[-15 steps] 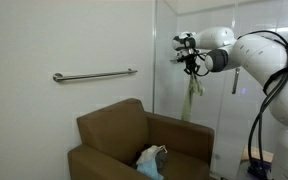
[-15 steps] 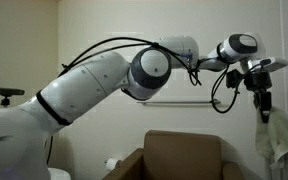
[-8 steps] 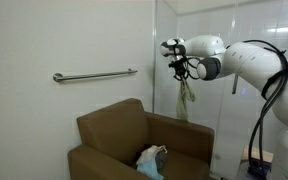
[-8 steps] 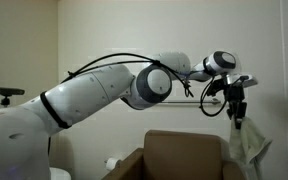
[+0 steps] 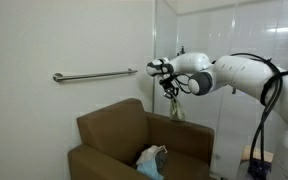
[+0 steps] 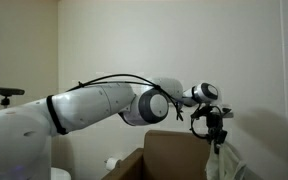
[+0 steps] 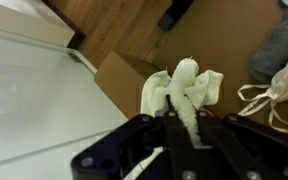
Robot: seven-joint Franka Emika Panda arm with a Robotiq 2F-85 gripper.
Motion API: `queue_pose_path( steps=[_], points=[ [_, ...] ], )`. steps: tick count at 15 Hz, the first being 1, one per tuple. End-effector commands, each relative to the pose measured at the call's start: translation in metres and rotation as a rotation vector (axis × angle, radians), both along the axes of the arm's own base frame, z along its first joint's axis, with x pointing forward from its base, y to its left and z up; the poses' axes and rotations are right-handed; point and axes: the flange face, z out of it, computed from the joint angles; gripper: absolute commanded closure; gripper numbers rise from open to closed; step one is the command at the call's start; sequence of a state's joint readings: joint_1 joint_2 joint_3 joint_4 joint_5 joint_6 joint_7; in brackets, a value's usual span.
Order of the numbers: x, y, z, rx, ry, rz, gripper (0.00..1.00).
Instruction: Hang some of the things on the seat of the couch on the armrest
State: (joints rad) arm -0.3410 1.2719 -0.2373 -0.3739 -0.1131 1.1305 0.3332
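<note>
A grey-blue cloth [image 5: 152, 158] lies at the near front of the brown couch [image 5: 109, 130]. Farther back, above the right armrest [image 5: 190, 133], the fingers [image 7: 141, 136] are clenched on a long pale cloth [image 5: 174, 106], which hangs free. A steel bar [image 5: 94, 75] is fixed to the far wall.

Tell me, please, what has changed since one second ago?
The hand, shut on the pale cloth, moved down and toward the couch, carrying the cloth along. Nothing was let go. The pile on it and the wall bar stayed put.
</note>
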Motion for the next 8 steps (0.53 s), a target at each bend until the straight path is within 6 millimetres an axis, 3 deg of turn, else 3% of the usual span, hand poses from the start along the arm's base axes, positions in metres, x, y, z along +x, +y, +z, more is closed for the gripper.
queue_pose_path(
  steps=[1, 8],
  points=[
    [0.007, 0.034, -0.022, 0.051, 0.106, 0.157, 0.97],
    [0.029, 0.122, -0.072, 0.082, 0.287, 0.455, 0.97]
  ],
)
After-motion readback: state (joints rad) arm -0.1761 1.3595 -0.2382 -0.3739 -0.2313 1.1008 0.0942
